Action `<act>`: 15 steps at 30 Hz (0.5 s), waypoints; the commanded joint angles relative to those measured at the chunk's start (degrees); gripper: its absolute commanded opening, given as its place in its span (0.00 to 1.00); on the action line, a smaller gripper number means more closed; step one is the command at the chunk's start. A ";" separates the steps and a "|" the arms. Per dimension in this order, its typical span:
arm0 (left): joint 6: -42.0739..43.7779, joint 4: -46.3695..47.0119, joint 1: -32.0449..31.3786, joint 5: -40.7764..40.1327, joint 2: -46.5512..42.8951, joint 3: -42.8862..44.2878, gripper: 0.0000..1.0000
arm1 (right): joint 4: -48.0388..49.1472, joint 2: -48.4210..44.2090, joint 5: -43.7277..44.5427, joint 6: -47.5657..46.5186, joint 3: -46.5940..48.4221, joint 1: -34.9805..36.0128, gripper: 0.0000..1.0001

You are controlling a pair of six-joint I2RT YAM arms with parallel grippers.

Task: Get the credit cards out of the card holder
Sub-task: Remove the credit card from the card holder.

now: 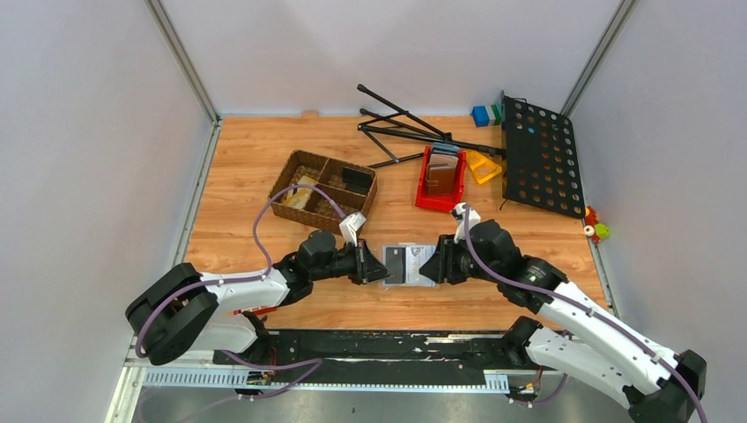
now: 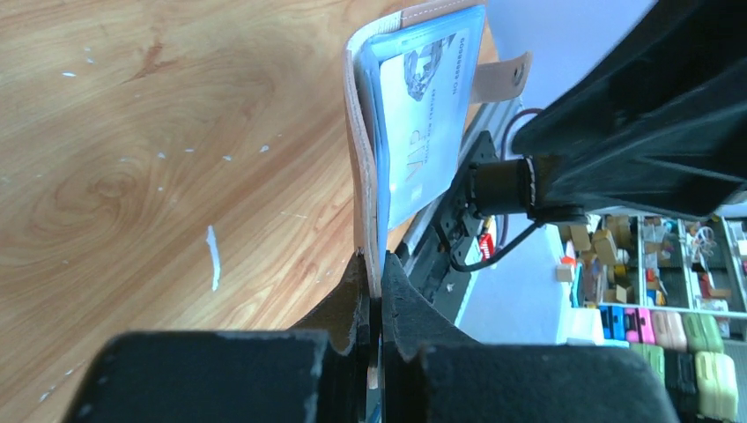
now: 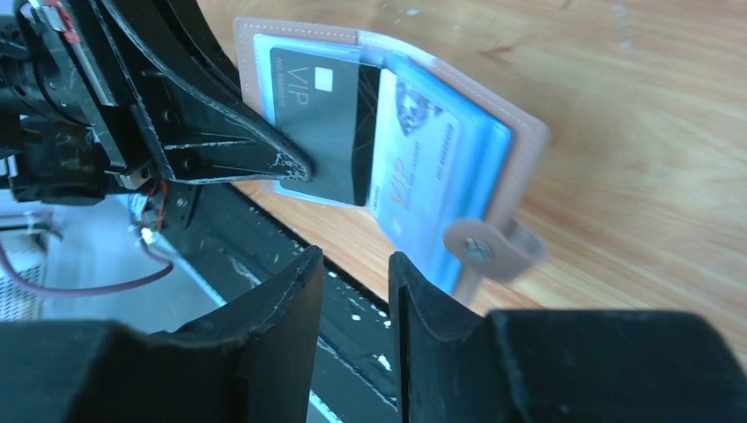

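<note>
Fingers of the left gripper [image 2: 376, 275] were clenched on one edge of the taupe-brown bifold card holder [image 2: 359, 167], which stood up from the pinch in the left wrist view. Spread open, the card holder hung between the two grippers over the near half of the light wooden table [image 1: 238, 167]. The right gripper [image 3: 352, 278] had its fingers [image 3: 295, 295] parted with nothing between them. It sat just beside the free half of the card holder and its round snap tab [image 3: 483, 251]; whether a finger touched the tab could not be told. A black rectangular card [image 3: 321, 123] marked VIP sat in the clear sleeve on the half nearer the left gripper. A silvery grey card [image 3: 418, 167] sat in the sleeve of the other half. Farther back on the table stood a brown woven basket [image 1: 286, 179], a red plastic bin [image 1: 430, 201] and a black perforated metal panel [image 1: 539, 157], all well apart from the card holder.
</note>
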 commanded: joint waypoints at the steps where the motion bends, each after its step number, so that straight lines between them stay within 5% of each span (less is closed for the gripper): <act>1: -1.20 8.34 0.15 4.20 -2.42 -0.21 0.00 | 12.85 3.72 -10.44 3.64 -2.89 -0.42 0.33; 15: -10.98 27.55 0.32 10.33 -2.30 -3.84 0.00 | 33.25 1.41 -29.80 16.24 -14.93 -13.74 0.34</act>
